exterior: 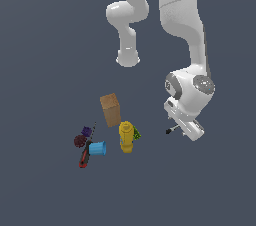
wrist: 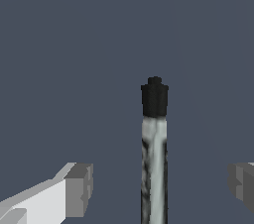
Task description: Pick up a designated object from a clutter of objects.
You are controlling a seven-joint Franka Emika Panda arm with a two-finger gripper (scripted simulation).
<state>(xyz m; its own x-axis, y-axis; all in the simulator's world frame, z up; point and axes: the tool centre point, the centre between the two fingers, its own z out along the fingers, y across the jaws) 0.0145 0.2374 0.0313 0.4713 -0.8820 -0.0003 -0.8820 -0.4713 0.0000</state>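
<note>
- Lying between the two gray fingers [wrist: 79,188] in the wrist view, the little stick [wrist: 154,143] shows its black tip and silver shaft; no finger touches it.
- Seen from the exterior view, the stick [exterior: 172,130] is tiny, right beside the gripper [exterior: 186,129], which is spread wide.
- Well apart, at lower left, sit the tan box [exterior: 110,109], yellow bottle [exterior: 126,136], blue cup [exterior: 98,148] and screwdriver [exterior: 85,156].

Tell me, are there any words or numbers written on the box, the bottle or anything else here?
None can be read.
Tan box: plain sides, no writing visible.
Yellow bottle: a small green patch beside it, too blurred to tell what it is.
Blue cup: plain.
Stick-like tool between the claw fingers: only a black tip and silvery shaft, no label.
</note>
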